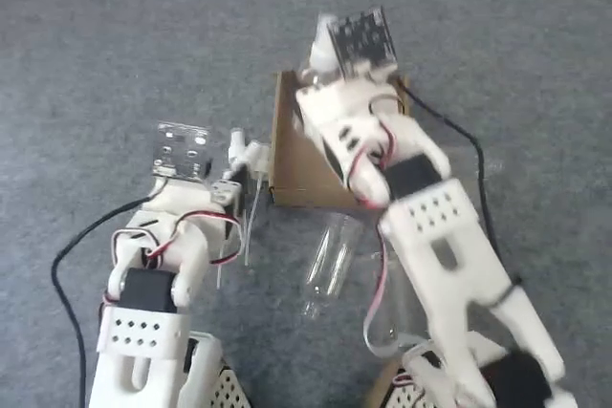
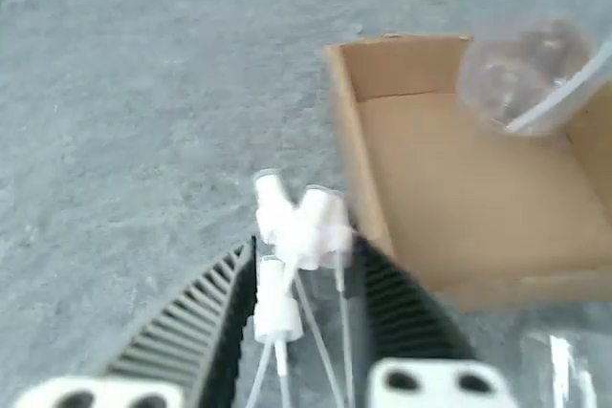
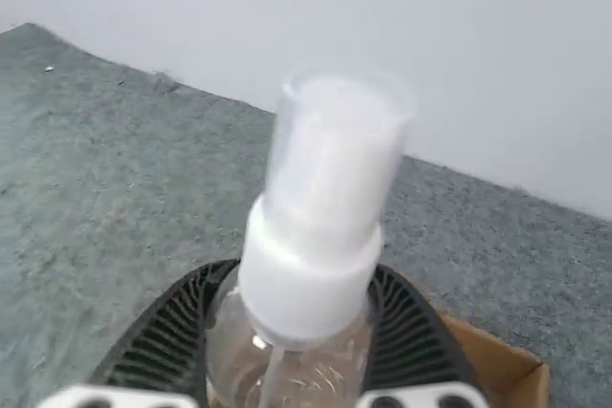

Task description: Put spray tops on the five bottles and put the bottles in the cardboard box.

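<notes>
Right wrist view: right end effector (image 3: pixel 301 289) tight on capped bottle (image 3: pixel 311 207); left wrist view: left end effector (image 2: pixel 304 253) closing on spray tops (image 2: pixel 296 220)

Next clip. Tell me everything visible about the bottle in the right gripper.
The bottle is clear plastic, looks empty, and carries a white spray top under a clear cap; a thin dip tube runs inside. The right gripper is shut on it just below the top, dark ribbed fingers on either side. It is held tilted above the open cardboard box, apparently not touching it.
</notes>
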`<state>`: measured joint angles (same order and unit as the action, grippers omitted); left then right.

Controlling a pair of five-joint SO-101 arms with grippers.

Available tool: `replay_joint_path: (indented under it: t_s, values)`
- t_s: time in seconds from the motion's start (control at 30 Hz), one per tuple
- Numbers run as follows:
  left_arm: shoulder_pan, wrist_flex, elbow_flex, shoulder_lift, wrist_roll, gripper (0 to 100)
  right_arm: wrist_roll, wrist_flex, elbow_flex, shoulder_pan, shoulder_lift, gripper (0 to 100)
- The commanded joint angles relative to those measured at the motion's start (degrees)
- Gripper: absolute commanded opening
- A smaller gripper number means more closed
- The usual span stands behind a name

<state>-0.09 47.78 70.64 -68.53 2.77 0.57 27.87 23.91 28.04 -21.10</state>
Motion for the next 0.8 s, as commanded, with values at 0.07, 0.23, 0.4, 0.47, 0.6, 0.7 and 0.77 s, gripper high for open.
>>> replay_joint_path:
  t_s: [0.07,0.23,0.4,0.47,0.6,0.7,0.77]
  values:
    - [-2.1,-3.7,1.2,-1.1,3.8,1,0.3,-8.2,-13.0,-1.9,15.9,0.6]
    - [-1.9,-4.1,1.4,-1.1,3.6,1,0.4,-15.9,-16.4,-3.5,25.9,0.6]
    - [-1.8,-4.1,1.4,-1.1,3.6,1,0.6,-21.4,-17.2,-4.2,32.7,0.6]
    - [-1.8,-4.2,1.4,-1.1,3.6,1,0.6,-22.9,-17.2,-4.0,34.9,0.6]
    - [-1.8,-4.2,1.4,-1.1,3.6,1,0.6,-25.3,-17.2,-3.8,37.9,0.6]
    - [-1.8,-4.2,1.4,-1.1,3.6,1,0.6,-26.9,-17.2,-3.8,39.6,0.6]
    - [-1.8,-4.2,1.5,-1.1,3.6,1,0.6,-27.6,-17.2,-3.8,40.7,0.6]
